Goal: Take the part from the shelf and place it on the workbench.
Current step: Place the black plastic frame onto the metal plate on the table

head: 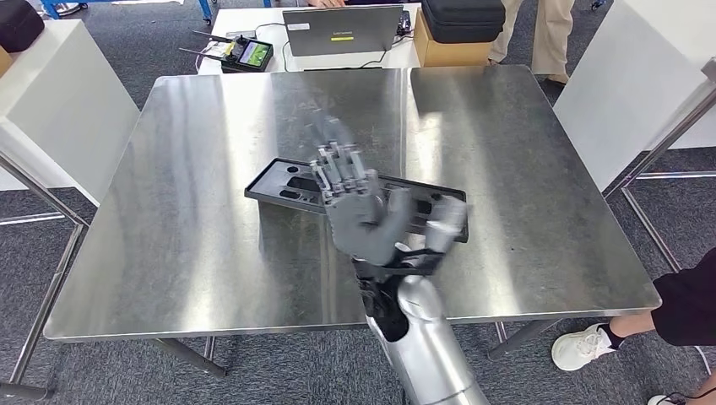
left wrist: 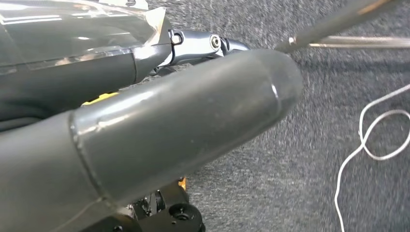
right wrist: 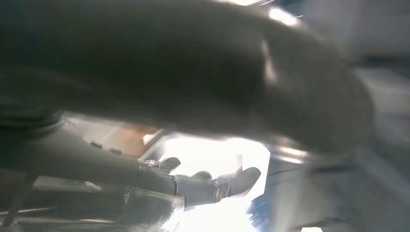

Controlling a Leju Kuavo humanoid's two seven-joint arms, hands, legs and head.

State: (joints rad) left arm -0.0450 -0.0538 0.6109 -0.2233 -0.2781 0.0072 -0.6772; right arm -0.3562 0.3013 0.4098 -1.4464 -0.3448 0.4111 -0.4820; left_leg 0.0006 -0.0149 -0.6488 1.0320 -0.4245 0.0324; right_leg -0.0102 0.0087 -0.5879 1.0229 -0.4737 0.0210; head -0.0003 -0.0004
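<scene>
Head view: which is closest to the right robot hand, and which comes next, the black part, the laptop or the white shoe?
From the right robot hand:
1. Black part, lying flat on the steel workbench directly under the hand.
2. Laptop, on the white table beyond the far edge.
3. White shoe, on the floor past the workbench's near right corner.

A square brushed-steel surface [head: 211, 211], smooth and streaky with reflections. Near its middle lies a flat black part [head: 287, 187] of matt moulded plastic with cut-outs. Above it, the right hand [head: 363, 211] of dull grey plastic on a polished silver metal arm [head: 431, 346]. Rough grey carpet floor [head: 279, 371] below.
</scene>
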